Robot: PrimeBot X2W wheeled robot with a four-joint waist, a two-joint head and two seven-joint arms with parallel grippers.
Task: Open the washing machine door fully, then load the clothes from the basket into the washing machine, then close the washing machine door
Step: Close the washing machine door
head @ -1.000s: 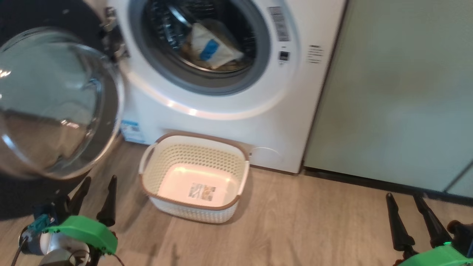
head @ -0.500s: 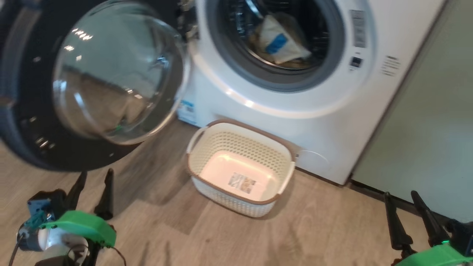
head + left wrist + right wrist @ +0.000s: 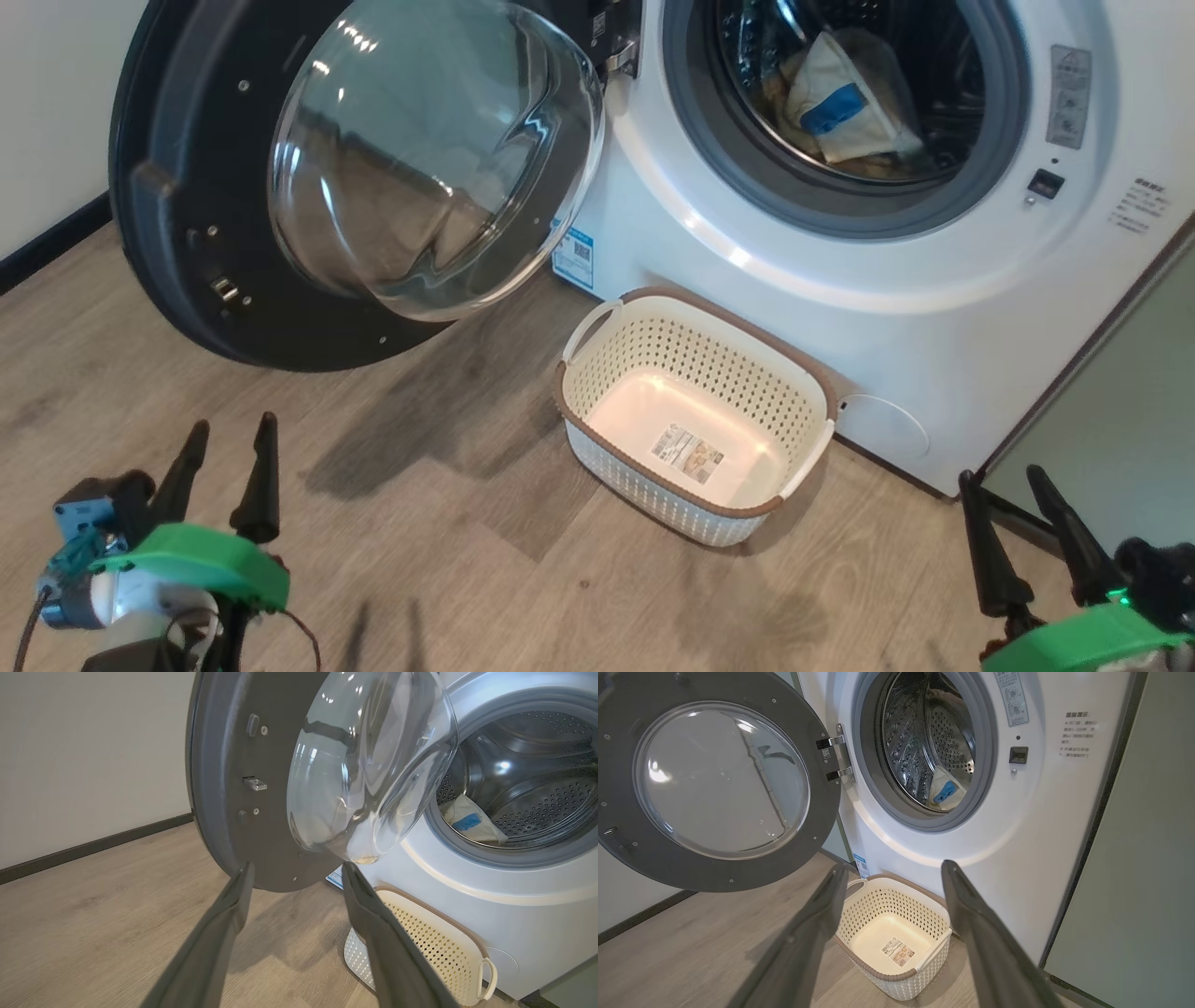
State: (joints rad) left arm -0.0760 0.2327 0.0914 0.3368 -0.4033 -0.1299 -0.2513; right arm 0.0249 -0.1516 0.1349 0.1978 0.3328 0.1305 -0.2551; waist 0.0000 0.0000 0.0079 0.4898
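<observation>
next: shut washing machine door (image 3: 187, 233) | stands open at left, straight beyond left claw (image 3: 231, 425), seemingly nearer it than right claw (image 3: 1001, 476) | both claws wide, empty

Our left gripper (image 3: 232, 425) sits at the lower left of the head view. Its two dark fingers are spread apart and empty, and they point up the frame with a slight lean to the right. Beneath them is the left green wrist cover (image 3: 201, 565), with a teal fitting (image 3: 79, 553) at its left. Our right gripper (image 3: 1000, 474) sits at the lower right, fingers likewise parted and empty, leaning a little leftward above the right green wrist cover (image 3: 1074, 642). In each wrist view, our two fingers rise from the bottom edge with a wide gap between them.
</observation>
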